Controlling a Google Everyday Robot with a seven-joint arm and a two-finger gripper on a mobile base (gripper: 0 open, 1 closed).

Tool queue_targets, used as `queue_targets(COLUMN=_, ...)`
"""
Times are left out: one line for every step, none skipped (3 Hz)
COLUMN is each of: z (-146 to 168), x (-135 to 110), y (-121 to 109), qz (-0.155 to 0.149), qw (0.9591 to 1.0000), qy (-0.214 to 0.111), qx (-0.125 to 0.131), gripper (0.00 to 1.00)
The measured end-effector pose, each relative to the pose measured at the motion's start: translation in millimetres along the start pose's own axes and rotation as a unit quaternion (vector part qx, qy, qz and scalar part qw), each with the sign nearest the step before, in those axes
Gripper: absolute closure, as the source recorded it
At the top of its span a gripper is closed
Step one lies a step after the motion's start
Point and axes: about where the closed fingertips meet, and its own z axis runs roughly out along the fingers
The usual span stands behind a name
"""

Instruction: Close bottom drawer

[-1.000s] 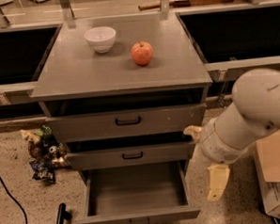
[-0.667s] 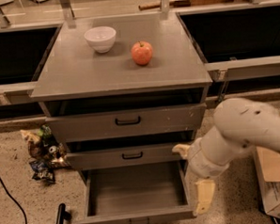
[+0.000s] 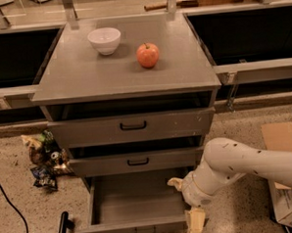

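Observation:
The bottom drawer (image 3: 136, 202) of the grey cabinet is pulled wide open and looks empty; its narrow front panel (image 3: 132, 230) with a small black handle (image 3: 145, 231) is at the bottom of the view. The middle drawer (image 3: 137, 161) and top drawer (image 3: 132, 125) are nearly closed. My white arm (image 3: 237, 165) reaches in from the right. My gripper (image 3: 193, 225) hangs at the drawer's front right corner, pointing down, cut off by the bottom edge of the view.
A white bowl (image 3: 104, 40) and a red apple (image 3: 147, 55) sit on the cabinet top. Snack bags and litter (image 3: 44, 160) lie on the floor at left, with a black cable (image 3: 13, 208) and a black bar (image 3: 62, 229). A cardboard box (image 3: 286, 179) stands at right.
My arm and gripper have swung left and down, from beside the cabinet's right side to the open bottom drawer's front right corner. The drawer has not visibly moved.

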Motion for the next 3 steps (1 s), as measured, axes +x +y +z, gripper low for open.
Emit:
queue_targets(z=0.1, x=0.1, y=0.0, qz=0.0, qw=1.0, qy=0.0, qx=0.0, gripper=0.0)
queue_targets(z=23.9, x=16.5, y=-8.5, qz=-0.01, qw=0.9996, qy=-0.026, qx=-0.006, gripper=0.0)
queue_targets(z=72.6, x=43.9, y=-21.8, qz=-0.032, qw=0.9972, qy=-0.066, qx=-0.013, gripper=0.0)
